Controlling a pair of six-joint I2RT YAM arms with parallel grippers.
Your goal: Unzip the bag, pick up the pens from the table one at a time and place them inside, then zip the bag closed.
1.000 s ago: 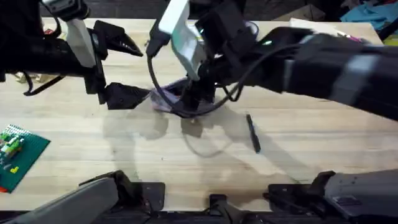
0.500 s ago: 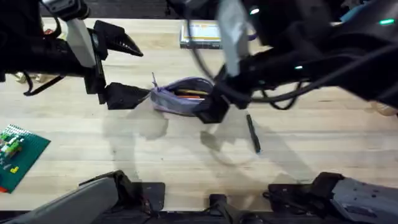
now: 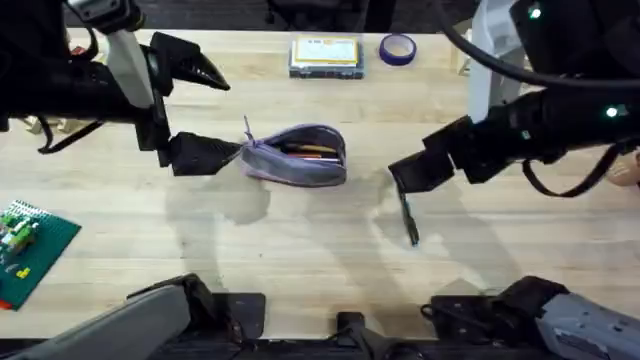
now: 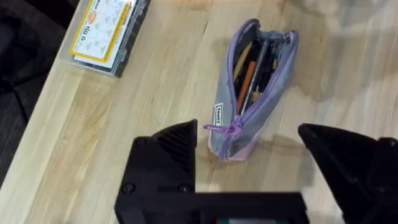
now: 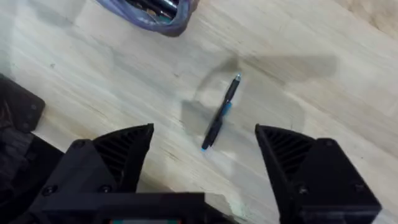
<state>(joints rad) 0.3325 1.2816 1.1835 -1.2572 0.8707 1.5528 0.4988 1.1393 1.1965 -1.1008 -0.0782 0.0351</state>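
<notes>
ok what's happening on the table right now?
Pen-packing, midway. The grey fabric pouch with lilac zipper lies unzipped on the pale wooden table with several pens already inside. The left gripper sits open at the pouch's zipper-pull end without holding it. The right gripper hovers open above the one thin dark stick pen lying loose on the table, seemingly lining up to grab it.

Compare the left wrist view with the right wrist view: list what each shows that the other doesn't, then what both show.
Left wrist alone: the yellow-labelled box, the bag's zipper pull, and the open left tool hovering at the bag's end.
Right wrist alone: the loose pen lying on the table, with the open right tool above it.
Both: the unzipped bag with pens inside, and the table.
</notes>
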